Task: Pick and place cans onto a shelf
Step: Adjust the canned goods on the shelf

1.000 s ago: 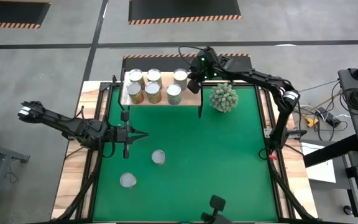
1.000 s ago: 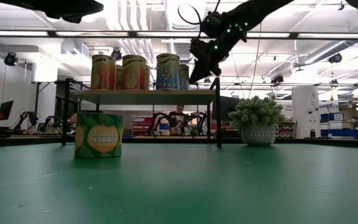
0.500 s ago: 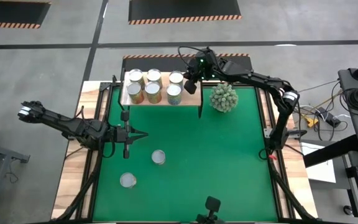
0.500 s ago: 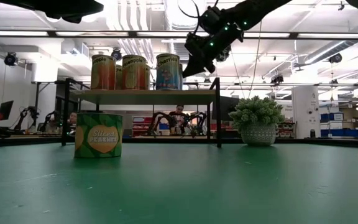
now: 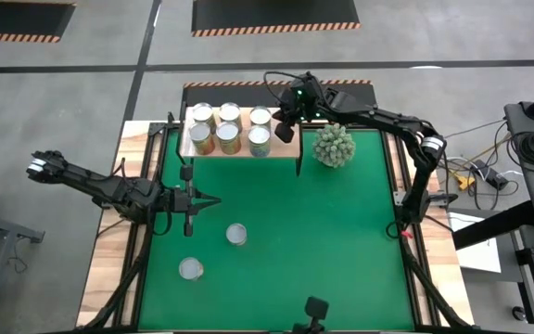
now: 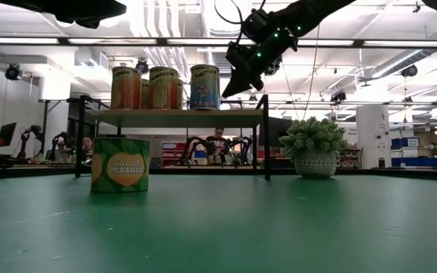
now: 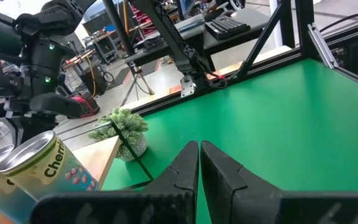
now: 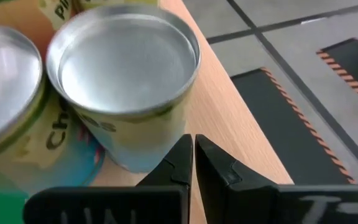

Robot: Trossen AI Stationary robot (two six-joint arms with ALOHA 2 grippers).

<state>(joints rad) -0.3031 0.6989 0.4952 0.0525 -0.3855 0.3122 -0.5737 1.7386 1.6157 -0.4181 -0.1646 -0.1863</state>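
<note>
The wooden shelf (image 5: 286, 148) stands at the mat's far left and carries six cans in two rows. My right gripper (image 5: 283, 127) is shut, at the right side of the back row's right-hand can (image 5: 260, 116), which has a silver top (image 8: 126, 62). In the low view my right gripper (image 6: 231, 85) is above the shelf's right end, and that can is hidden behind the blue can (image 6: 205, 87). Two more cans (image 5: 236, 234) (image 5: 190, 269) stand upright on the mat. My left gripper (image 5: 193, 200) is shut and empty over the mat's left part. My right gripper touches the can's side wall (image 8: 143, 155), about halfway up, with the outer side of its shut fingertips (image 8: 180, 152). The fingers come slanting down from the table's right side. The can stands upright on the shelf board.
A spiky green plant in a pot (image 5: 333, 146) stands just right of the shelf. The mat's farther can shows in the low view as a green and yellow tin (image 6: 120, 164). Open green mat (image 5: 323, 241) lies to the right and near side. A person sits in the room behind (image 6: 218, 140).
My right gripper has gone toward the table's left edge along the shelf top, staying shut. The back row's right-hand can has slid left on the board, closer to its neighbours, still upright.
</note>
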